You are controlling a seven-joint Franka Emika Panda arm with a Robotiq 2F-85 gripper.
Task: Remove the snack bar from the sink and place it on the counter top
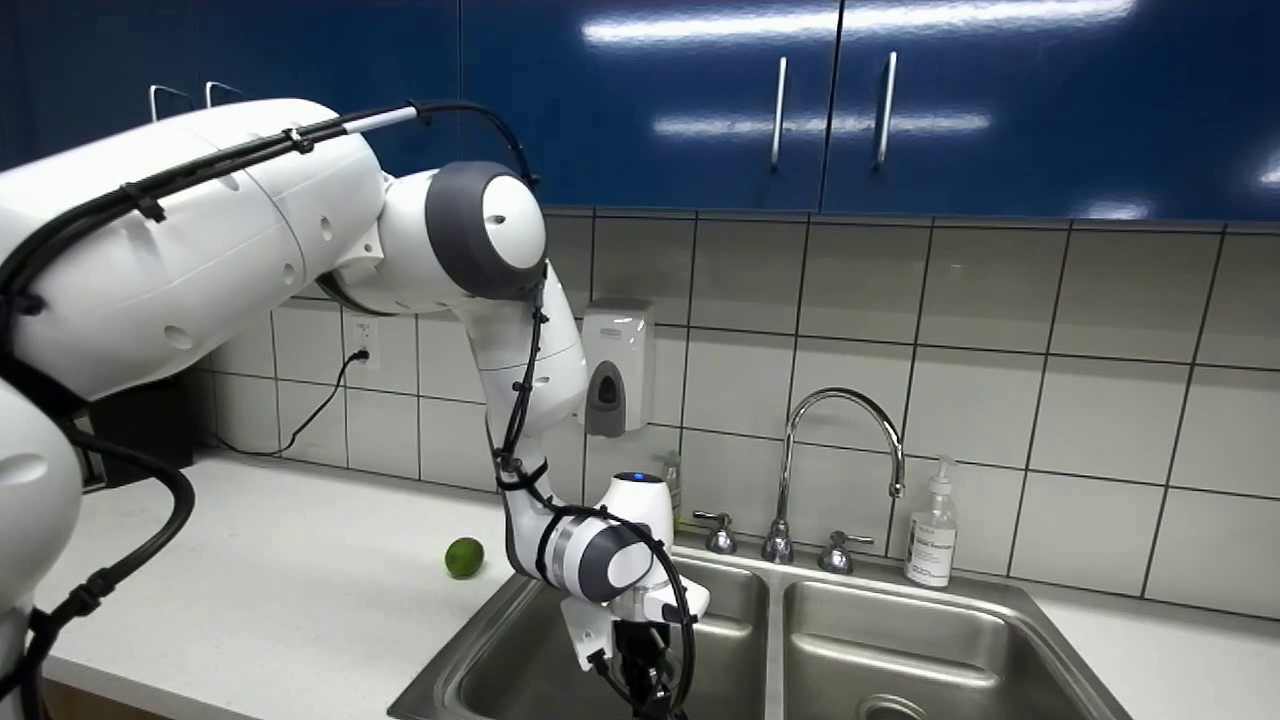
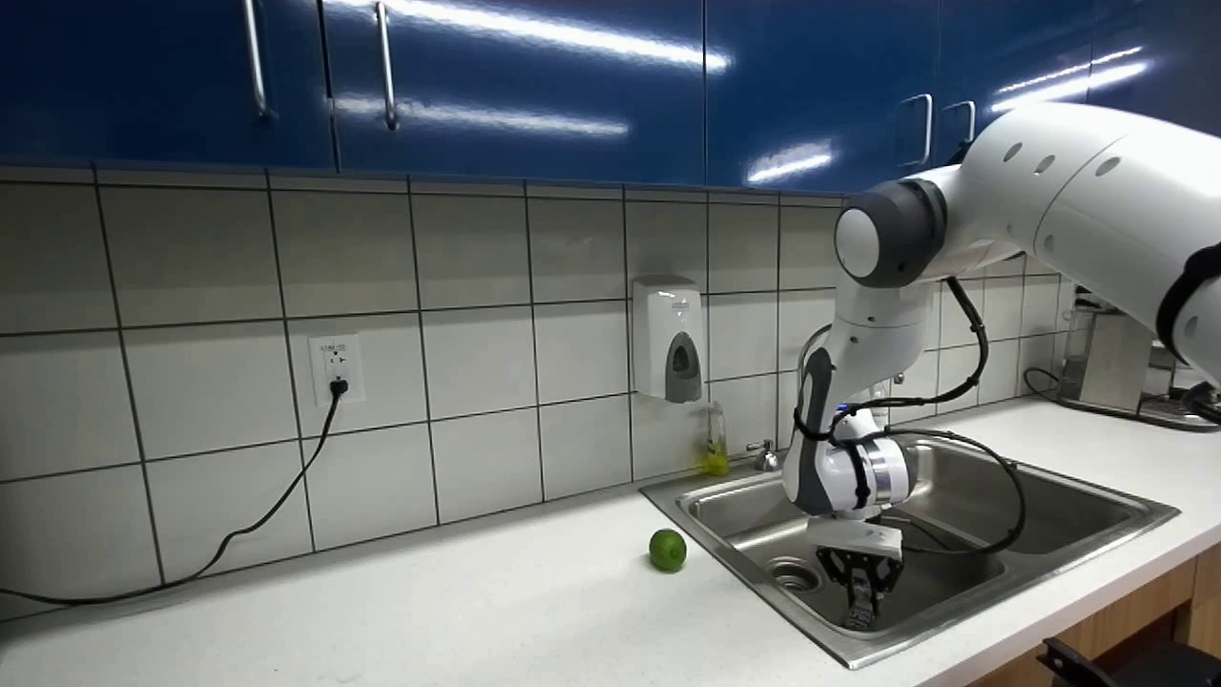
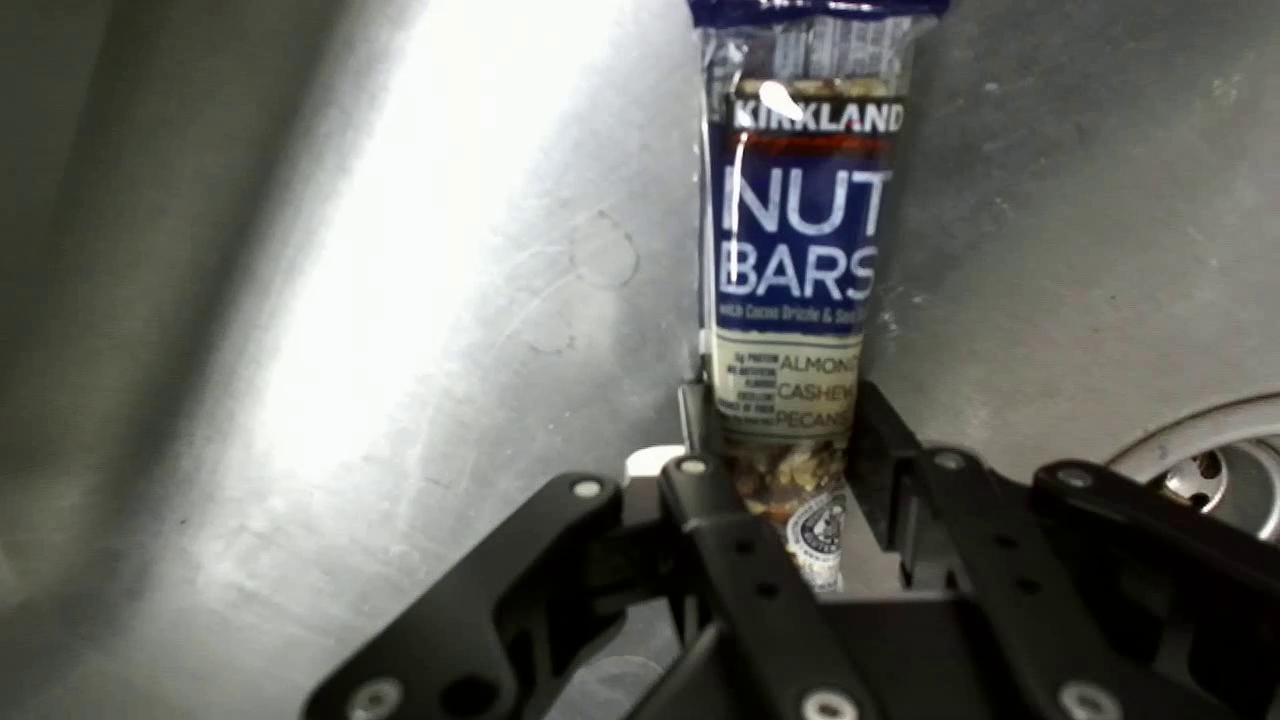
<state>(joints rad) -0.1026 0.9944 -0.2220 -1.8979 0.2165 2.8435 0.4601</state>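
The snack bar (image 3: pixel 795 230) is a nut bar in a clear, blue and cream wrapper. It shows large in the wrist view, and its dark end (image 2: pixel 860 611) shows below the jaws in an exterior view. My gripper (image 3: pixel 783 420) has its fingers closed against both long sides of the bar, near its lower end. In an exterior view the gripper (image 2: pixel 861 577) points down inside a basin of the steel sink (image 2: pixel 763 578); how far the bar is from the basin floor I cannot tell. The white counter top (image 2: pixel 429 592) lies beside the sink, also in an exterior view (image 1: pixel 300 580).
A green lime (image 2: pixel 668 551) sits on the counter near the sink rim. The curved faucet (image 1: pixel 787 470) and its handles stand behind the basins. A sanitizer bottle (image 1: pixel 932 530) stands at the back rim. A drain (image 3: pixel 1240 470) is near the gripper. Blue cabinets (image 1: pixel 650 100) hang above.
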